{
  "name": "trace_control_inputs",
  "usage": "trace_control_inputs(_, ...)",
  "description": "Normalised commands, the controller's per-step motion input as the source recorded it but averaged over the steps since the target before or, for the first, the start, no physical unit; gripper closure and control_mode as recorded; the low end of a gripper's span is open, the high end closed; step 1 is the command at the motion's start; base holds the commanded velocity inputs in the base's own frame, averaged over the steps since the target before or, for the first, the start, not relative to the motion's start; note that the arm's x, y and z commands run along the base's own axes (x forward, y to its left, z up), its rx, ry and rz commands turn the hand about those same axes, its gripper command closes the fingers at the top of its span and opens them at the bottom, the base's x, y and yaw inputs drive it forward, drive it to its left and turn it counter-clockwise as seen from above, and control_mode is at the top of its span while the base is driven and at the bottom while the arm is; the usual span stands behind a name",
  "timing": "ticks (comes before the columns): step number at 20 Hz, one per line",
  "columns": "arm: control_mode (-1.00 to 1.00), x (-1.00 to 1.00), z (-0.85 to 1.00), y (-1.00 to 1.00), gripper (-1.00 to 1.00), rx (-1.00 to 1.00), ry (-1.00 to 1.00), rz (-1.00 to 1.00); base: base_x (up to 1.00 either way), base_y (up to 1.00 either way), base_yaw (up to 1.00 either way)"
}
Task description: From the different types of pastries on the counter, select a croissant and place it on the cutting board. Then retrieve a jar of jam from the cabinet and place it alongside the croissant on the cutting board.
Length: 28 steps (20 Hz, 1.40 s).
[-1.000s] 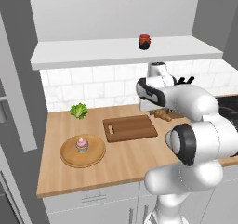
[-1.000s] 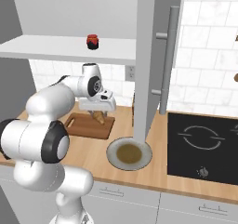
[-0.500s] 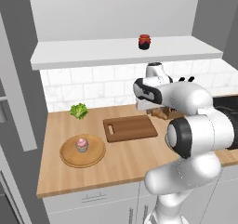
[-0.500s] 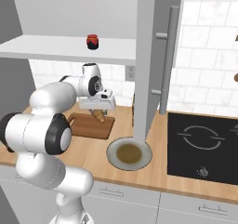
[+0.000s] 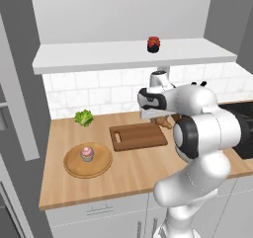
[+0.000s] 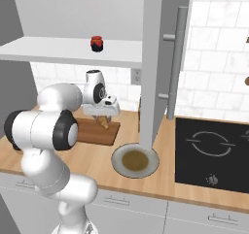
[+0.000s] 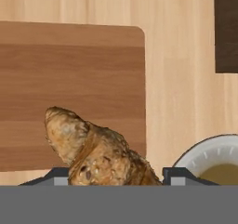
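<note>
The end effector [image 7: 111, 174] pinches the croissant [image 7: 95, 148] between its dark fingertips [image 7: 179, 174], held above the right end of the cutting board [image 5: 138, 136]; in the hand view the croissant's long axis runs diagonally, its blunt tip toward the upper left; it is golden-brown, ridged and flaky; the board is a flat dark wooden rectangle with rounded corners on the pale wood-grain surface [image 5: 128, 175]; the jar of jam [image 5: 153, 44], squat, nearly black, red-lidded, stands upright on the white cabinet [image 5: 99, 54]; a pink-frosted cupcake [image 5: 87, 153] sits on a round tray [image 5: 74, 169].
</note>
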Motion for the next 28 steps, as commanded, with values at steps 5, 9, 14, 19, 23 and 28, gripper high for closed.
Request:
trace_control_inputs(5,-1.0,0.11,-0.03,0.07,1.0,0.01,-0.05,0.01,0.0,0.0,0.0)
trace_control_inputs(9,-1.0,-0.05,-0.3,0.02,1.0,0.04,-0.03,0.01,0.0,0.0,0.0)
trace_control_inputs(14,-1.0,0.0,-0.21,0.0,1.0,0.03,-0.02,0.0,0.0,0.0,0.0)
trace_control_inputs(19,-1.0,0.03,-0.16,0.0,1.0,0.01,0.0,0.0,0.0,0.0,0.0)
trace_control_inputs(23,-1.0,0.13,-0.02,0.0,1.0,0.0,0.0,0.0,0.0,0.0,0.0)
trace_control_inputs(28,-1.0,0.19,-0.1,0.0,1.0,0.0,0.0,0.0,0.0,0.0,0.0)
